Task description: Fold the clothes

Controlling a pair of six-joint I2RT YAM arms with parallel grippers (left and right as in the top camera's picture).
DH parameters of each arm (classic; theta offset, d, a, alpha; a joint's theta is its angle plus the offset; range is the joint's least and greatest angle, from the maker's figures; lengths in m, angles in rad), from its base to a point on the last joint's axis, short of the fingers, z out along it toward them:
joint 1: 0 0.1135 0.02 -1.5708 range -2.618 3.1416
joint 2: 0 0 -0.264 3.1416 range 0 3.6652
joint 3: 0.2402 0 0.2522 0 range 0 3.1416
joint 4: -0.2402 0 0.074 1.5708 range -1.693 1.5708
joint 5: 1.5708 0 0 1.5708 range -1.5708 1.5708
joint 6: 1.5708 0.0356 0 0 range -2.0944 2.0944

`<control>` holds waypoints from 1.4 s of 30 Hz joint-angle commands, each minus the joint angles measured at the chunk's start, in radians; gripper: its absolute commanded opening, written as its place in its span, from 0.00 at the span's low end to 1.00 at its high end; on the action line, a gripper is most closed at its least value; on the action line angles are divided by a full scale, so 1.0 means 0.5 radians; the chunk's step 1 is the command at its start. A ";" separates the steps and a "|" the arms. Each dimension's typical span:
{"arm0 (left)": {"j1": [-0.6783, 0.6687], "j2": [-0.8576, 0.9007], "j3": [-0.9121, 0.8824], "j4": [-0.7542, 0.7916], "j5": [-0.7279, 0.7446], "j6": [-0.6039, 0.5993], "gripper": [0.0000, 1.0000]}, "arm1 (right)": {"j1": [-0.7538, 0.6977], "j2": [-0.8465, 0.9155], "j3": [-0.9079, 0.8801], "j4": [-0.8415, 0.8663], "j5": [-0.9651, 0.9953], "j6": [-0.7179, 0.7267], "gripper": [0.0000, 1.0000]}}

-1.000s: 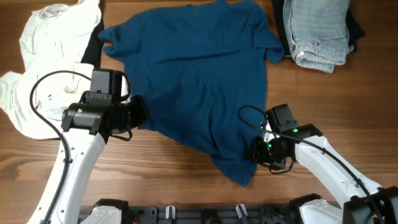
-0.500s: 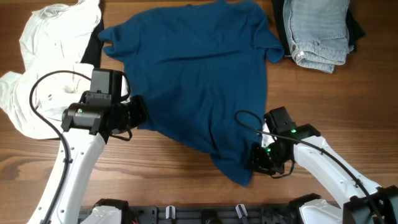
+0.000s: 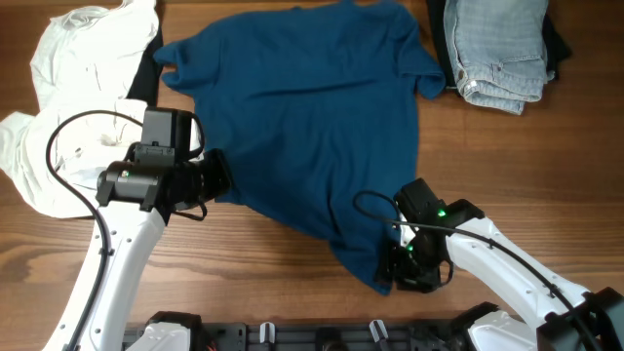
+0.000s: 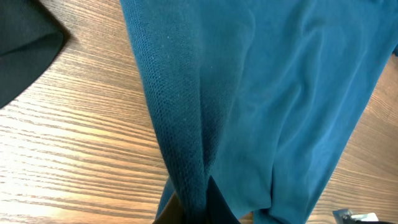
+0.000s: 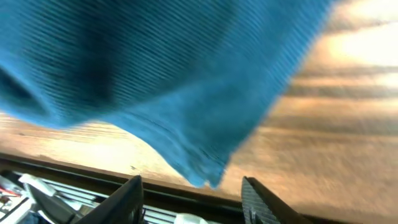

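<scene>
Left gripper (image 3: 220,181) pinched shut on left edge of dark-blue shirt (image 3: 312,117); right gripper (image 5: 191,198) part-open, holding nothing, at the near corner: best seat it deep before closing.

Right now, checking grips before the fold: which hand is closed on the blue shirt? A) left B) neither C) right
A: the left hand pinches a fold of the blue shirt in its wrist view, while the fingers of the right hand stand apart near the hem corner.

Shirt (image 5: 155,74) blurred in R wrist view (it's cut off at top).
</scene>
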 commanded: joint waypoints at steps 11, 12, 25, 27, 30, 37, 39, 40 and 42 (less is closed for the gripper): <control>-0.008 -0.002 0.003 -0.006 -0.028 0.090 0.04 | 0.160 0.018 -0.015 0.143 0.161 0.266 0.56; -0.008 -0.002 0.004 -0.008 -0.029 0.090 0.04 | 0.184 0.018 -0.015 0.143 0.183 0.298 0.56; -0.008 -0.002 0.003 -0.024 -0.059 0.090 0.04 | 0.291 0.056 -0.018 0.121 0.311 0.438 0.43; -0.008 -0.002 0.003 -0.030 -0.062 0.090 0.04 | 0.291 0.101 -0.018 0.128 0.315 0.438 0.43; -0.008 -0.002 0.003 -0.034 -0.066 0.090 0.04 | 0.291 0.197 -0.018 0.156 0.314 0.436 0.43; -0.008 -0.002 0.003 -0.033 -0.066 0.090 0.04 | 0.290 0.353 -0.016 0.264 0.253 0.432 0.04; -0.008 -0.002 0.003 -0.033 -0.066 0.091 0.04 | 0.285 0.337 -0.005 0.262 0.249 0.433 0.04; -0.008 -0.002 0.004 -0.032 -0.067 0.091 0.04 | 0.275 0.322 0.011 0.258 0.230 0.432 0.04; -0.008 -0.002 0.004 -0.032 -0.075 0.091 0.04 | 0.240 0.273 0.071 0.220 0.176 0.395 0.04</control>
